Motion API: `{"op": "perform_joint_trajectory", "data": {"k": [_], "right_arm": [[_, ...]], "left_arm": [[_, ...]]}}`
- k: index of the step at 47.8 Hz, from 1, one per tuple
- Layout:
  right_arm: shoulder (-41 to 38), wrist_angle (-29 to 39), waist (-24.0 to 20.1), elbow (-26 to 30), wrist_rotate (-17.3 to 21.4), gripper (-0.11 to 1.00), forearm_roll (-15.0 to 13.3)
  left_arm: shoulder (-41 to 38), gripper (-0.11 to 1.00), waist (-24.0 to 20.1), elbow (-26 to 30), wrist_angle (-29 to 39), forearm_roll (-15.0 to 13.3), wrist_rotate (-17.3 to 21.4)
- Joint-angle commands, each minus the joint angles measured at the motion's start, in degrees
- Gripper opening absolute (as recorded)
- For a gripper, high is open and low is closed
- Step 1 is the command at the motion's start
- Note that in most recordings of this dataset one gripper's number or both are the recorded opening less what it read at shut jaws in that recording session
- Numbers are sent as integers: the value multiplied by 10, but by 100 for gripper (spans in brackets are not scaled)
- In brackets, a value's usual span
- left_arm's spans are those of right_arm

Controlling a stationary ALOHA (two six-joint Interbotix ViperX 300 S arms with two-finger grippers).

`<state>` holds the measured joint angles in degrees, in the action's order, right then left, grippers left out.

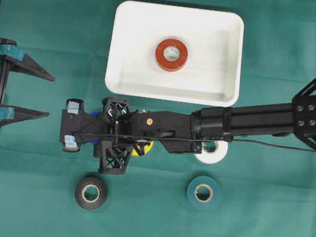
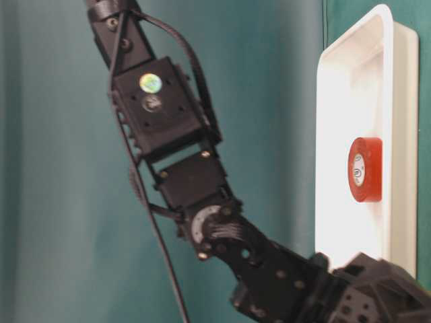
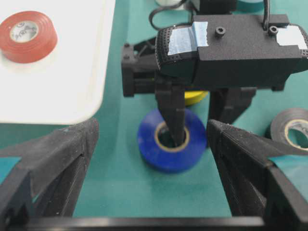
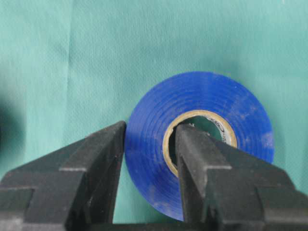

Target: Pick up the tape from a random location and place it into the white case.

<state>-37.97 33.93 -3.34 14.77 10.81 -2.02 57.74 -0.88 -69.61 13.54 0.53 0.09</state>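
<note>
The blue tape (image 4: pixel 199 144) lies flat on the counter (image 4: pixel 72 57) just short of the case (image 1: pixel 175 53), light and stiff, best held through its wall as the right fingers (image 4: pixel 192 154) clamp it, one inside the core; the left fingers (image 3: pixel 240 159) stand apart

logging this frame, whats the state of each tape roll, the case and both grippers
right gripper: shut on the blue tape, one finger in its core, one outside
blue tape: flat on the cloth, gripped
red tape: lying flat inside the white case
white case: upright on the cloth
black tape: flat, untouched
teal tape: flat, untouched
left gripper: open, empty
</note>
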Motion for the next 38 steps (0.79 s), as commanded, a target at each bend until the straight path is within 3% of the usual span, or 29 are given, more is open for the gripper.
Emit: {"op": "perform_joint_trajectory", "data": {"k": [1, 38], "right_arm": [[48, 4, 0, 9, 1, 34, 0], [171, 96, -11, 10, 0, 34, -15]], "left_arm": [[-5, 97, 0, 6, -3, -1, 0], [-4, 97, -2, 6, -3, -1, -1]]}}
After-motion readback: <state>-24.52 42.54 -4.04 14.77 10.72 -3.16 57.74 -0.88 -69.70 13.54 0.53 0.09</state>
